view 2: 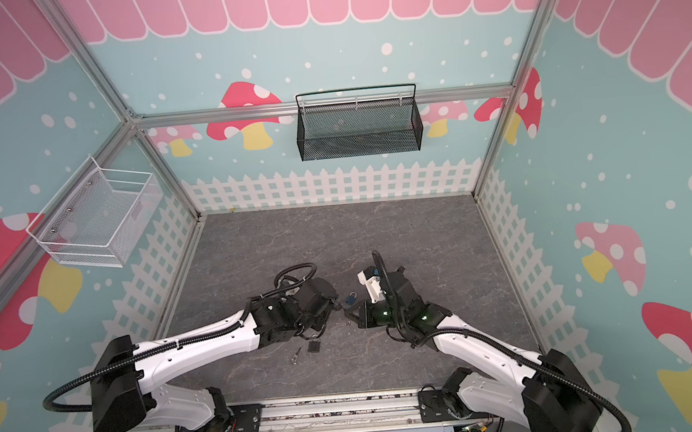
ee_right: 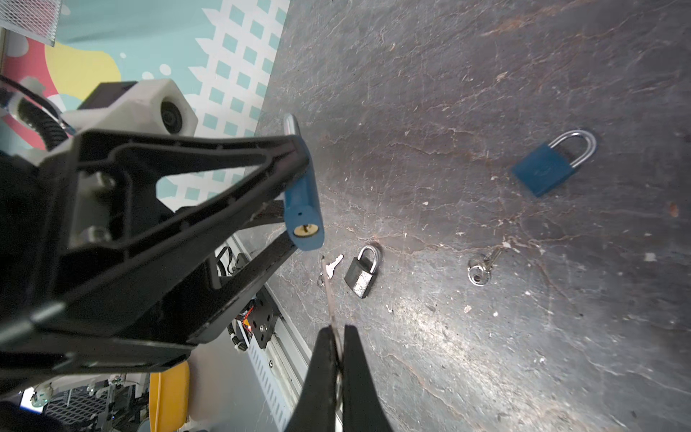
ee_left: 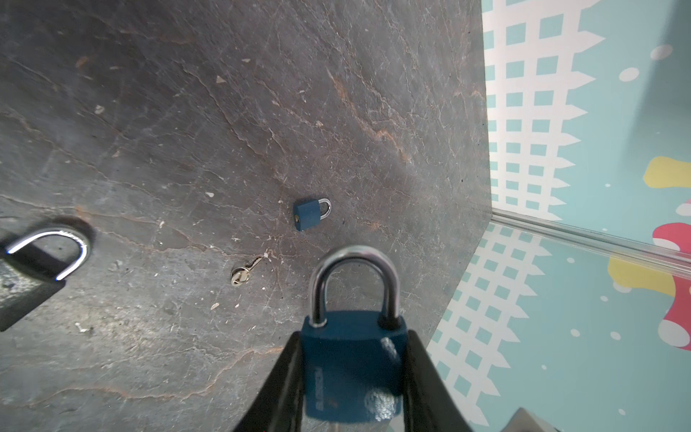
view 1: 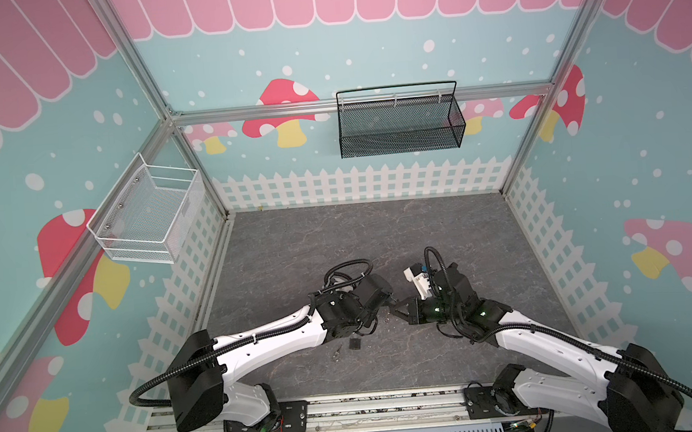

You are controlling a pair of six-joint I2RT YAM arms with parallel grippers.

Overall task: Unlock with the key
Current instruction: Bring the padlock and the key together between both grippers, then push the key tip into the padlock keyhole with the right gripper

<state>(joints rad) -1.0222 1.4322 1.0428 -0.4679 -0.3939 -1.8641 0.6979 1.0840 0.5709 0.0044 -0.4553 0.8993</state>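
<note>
Right jaws are pinched tight on the key (ee_right: 329, 295), its blade poking out ahead, edge-on and thin as a wire in the right wrist view. Left jaws are part-way closed, clamped on the flanks of the blue padlock (ee_left: 353, 359). It's held up off the bench (ee_left: 187, 131), shackle shut, brass keyhole (ee_right: 307, 229) turned toward the key.

The tip is near the keyhole but not in it. There's a gap, and the blade looks off the slot's line. That's the danger: go in crooked or rolled the wrong way and I'd expect the tip to skate off the brass face. A push like that could twist the key in its pinch, since it seems held by the bow alone. The same shove could slide the lock body back between the left jaws, which grip smooth painted sides.

Drop either one and it lands among look-alikes: a second blue padlock (ee_right: 544, 166), a black padlock (ee_right: 362, 271) with a silver key (ee_right: 334, 264) just beside it, and another key (ee_right: 480, 271) lying loose between the two locks. Grab the wrong key there and nothing turns. Both arms sit nose to nose in both top views, so an overshoot means jaws bumping jaws.
</note>
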